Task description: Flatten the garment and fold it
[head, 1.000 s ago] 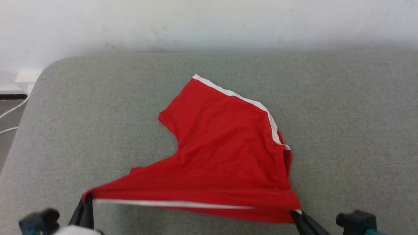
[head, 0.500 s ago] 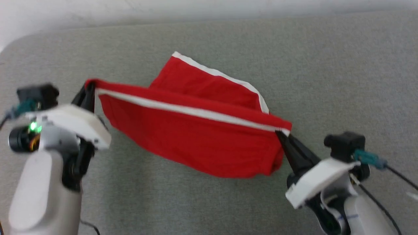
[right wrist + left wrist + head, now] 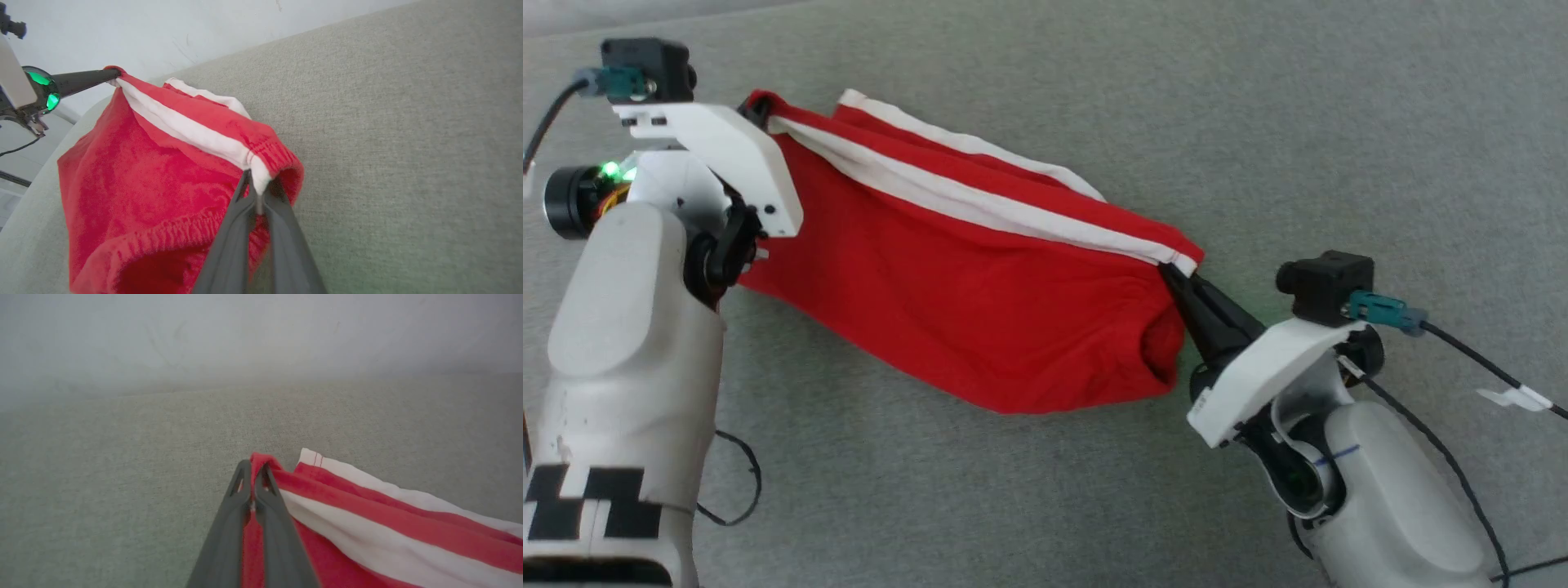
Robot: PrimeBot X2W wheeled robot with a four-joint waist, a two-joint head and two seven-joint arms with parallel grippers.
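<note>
The garment (image 3: 964, 302) is bright red with white stripes and hangs stretched between my two grippers above the grey surface. My left gripper (image 3: 754, 109) is shut on its upper left corner; in the left wrist view the fingers (image 3: 229, 514) pinch red cloth (image 3: 367, 539) at their tips. My right gripper (image 3: 1172, 273) is shut on the lower right corner by the white band, and the right wrist view shows the garment (image 3: 143, 175) drooping to the left of the fingers (image 3: 282, 228), with the left gripper (image 3: 112, 74) holding the far corner.
A grey fabric-covered surface (image 3: 1176, 106) lies under and all around the garment. A pale wall (image 3: 245, 335) stands behind it. Black cables (image 3: 1462, 351) trail from the right wrist, and another cable (image 3: 743, 482) loops by the left arm.
Both grippers have carried the garment's raised near edge forward, and it still hangs between them. The head camera has tilted down.
</note>
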